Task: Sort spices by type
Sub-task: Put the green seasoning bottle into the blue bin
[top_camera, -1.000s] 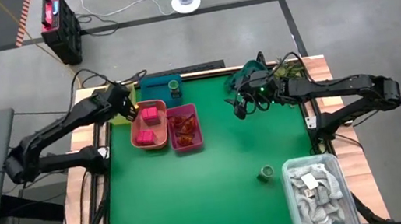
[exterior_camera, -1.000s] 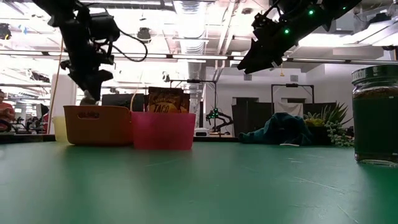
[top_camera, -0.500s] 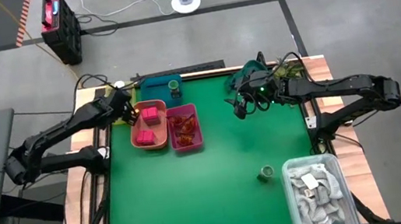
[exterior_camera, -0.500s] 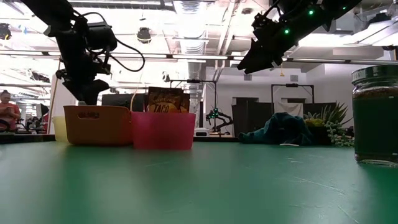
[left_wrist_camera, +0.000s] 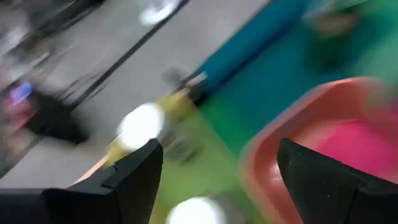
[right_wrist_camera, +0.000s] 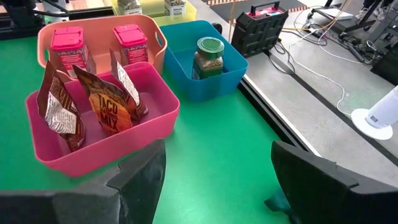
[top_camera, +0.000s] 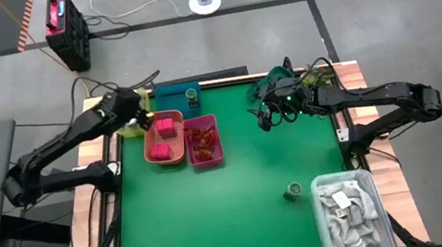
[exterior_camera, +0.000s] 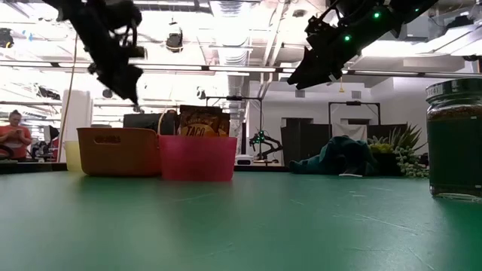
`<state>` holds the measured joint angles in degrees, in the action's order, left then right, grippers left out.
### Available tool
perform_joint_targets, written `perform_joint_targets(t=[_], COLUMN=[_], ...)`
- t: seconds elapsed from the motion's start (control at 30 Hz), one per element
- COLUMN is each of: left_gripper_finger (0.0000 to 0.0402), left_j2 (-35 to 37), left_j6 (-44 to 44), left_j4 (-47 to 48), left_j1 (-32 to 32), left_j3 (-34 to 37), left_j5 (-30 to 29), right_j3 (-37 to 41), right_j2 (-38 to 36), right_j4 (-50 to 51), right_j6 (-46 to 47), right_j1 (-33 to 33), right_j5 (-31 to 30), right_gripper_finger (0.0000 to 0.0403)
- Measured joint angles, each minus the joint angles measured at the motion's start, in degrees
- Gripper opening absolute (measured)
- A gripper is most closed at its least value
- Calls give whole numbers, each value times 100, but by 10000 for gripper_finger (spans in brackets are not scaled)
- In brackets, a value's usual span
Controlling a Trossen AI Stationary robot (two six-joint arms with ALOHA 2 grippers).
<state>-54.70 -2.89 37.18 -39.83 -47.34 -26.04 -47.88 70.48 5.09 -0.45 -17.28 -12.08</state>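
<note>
Left claw hovers, fingers apart and empty, over the bench's far-left corner beside the salmon bin holding the pink blocks; right claw waits, also spread and empty, above the far middle of the green bench. Sachets stand in the pink bin, one green-topped jar in the blue bin, and white-topped jars in a yellow bin. A lone jar remains near the tub of grey cloths; judged best practice is a vertical descent by the nearer right claw, fingers straddling the lid, before carrying it to the blue bin.
</note>
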Motion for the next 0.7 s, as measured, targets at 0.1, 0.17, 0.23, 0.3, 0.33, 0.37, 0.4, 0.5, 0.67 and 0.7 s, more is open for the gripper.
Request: perform_joint_targets(t=[0.1, 0.17, 0.23, 0.3, 0.33, 0.37, 0.4, 0.5, 0.67, 0.7], left_gripper_finger=[302, 302, 299, 294, 291, 289, 286, 278, 273, 273], left_j2=[314, 537, 761, 973, 1048, 1111, 1164, 1214, 949, 884], left_j6=[-194, -235, -239, -190, -148, -87, -44, 38, 50, 35], left_j4=[-148, -349, -548, -747, -817, -873, -915, -1068, -1164, -1166], left_j1=[359, 689, 1081, 1526, 1761, 1995, 2224, 2844, 3428, 3478], left_j3=[-41, -17, 28, 87, 101, 114, 146, 318, 549, 549], left_j5=[902, 1302, 1445, 1526, 1532, 1532, 1535, 1532, 1513, 1496], right_j3=[0, 0, 0, 0, -20, -91, -202, -556, -896, -1024], right_j2=[0, 0, 0, -48, -94, -137, -162, -164, 5, 40], right_j4=[15, 68, 185, 427, 595, 798, 996, 1555, 2492, 2741], right_j6=[-2, -4, 2, 69, 131, 217, 326, 625, 1243, 1470], right_j1=[0, 0, 13, 98, 183, 293, 433, 1011, 2143, 2326], right_j5=[0, 0, 0, 0, -2, -5, -45, -546, -736, -731], right_gripper_finger=[317, 317, 317, 317, 317, 317, 317, 317, 317, 317])
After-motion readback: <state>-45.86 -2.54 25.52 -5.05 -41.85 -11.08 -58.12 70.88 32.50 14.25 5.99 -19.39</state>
